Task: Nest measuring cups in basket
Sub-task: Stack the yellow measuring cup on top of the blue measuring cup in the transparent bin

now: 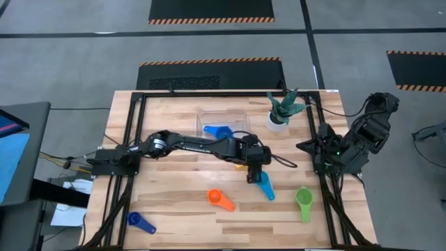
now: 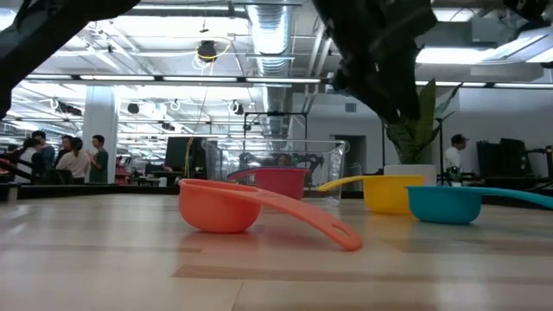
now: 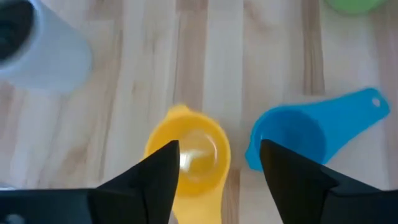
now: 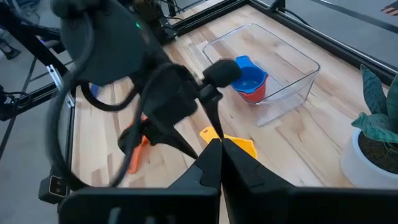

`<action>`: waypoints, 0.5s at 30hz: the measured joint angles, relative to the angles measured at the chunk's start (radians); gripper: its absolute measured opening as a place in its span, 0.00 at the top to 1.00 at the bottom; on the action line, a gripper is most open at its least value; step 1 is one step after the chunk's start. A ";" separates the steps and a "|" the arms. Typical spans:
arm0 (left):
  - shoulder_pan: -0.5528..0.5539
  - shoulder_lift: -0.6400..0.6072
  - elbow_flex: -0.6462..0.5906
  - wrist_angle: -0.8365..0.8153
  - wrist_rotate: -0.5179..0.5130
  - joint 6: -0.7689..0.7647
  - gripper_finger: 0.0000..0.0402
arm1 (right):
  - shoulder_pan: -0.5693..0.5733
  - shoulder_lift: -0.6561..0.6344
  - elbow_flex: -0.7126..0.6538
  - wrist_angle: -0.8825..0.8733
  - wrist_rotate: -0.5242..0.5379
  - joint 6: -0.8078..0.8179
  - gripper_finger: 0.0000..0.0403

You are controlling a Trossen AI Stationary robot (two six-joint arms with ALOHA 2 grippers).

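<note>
My left gripper (image 3: pixel 219 149) is open and points down at the middle of the table (image 1: pixel 252 174), just above a yellow measuring cup (image 3: pixel 189 155). The cup's bowl lies on the wood below the gap, nearer one finger, and I see no touch. Beside it lies a teal cup (image 3: pixel 298 140). The clear basket (image 1: pixel 223 125) stands farther back and holds a blue cup (image 4: pixel 249 78) nested in a red one (image 4: pixel 252 94). An orange cup (image 1: pixel 220 199), a green cup (image 1: pixel 303 202) and a dark blue cup (image 1: pixel 139 222) lie toward the near edge. My right gripper (image 4: pixel 221 158) is shut and empty, raised by the table's right edge.
A white pot with a green plant (image 1: pixel 280 111) stands just right of the basket. A black frame (image 1: pixel 132 139) runs along the table's edges. Bare wood lies between the orange cup and the basket.
</note>
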 joint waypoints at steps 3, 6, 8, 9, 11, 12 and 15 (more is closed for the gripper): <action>-0.004 0.023 -0.002 -0.023 0.004 0.029 0.46 | 0.000 0.000 0.000 -0.002 0.000 0.000 0.93; -0.007 0.036 -0.004 -0.044 0.018 0.078 0.46 | 0.000 0.000 0.000 -0.007 0.001 0.000 0.93; -0.008 0.054 0.001 -0.011 0.043 0.113 0.46 | 0.000 0.000 0.000 -0.006 0.002 0.000 0.94; -0.008 0.062 0.000 -0.024 0.043 0.125 0.46 | -0.001 0.000 0.000 -0.006 0.002 0.000 0.94; -0.010 0.074 -0.004 -0.032 0.043 0.132 0.46 | 0.000 0.000 0.000 -0.006 0.001 0.000 0.95; -0.010 0.078 -0.004 -0.028 0.042 0.138 0.46 | -0.001 0.000 0.000 -0.006 0.001 0.000 0.95; -0.011 0.086 0.000 -0.025 0.025 0.163 0.46 | -0.001 0.001 0.000 -0.006 0.001 0.000 0.95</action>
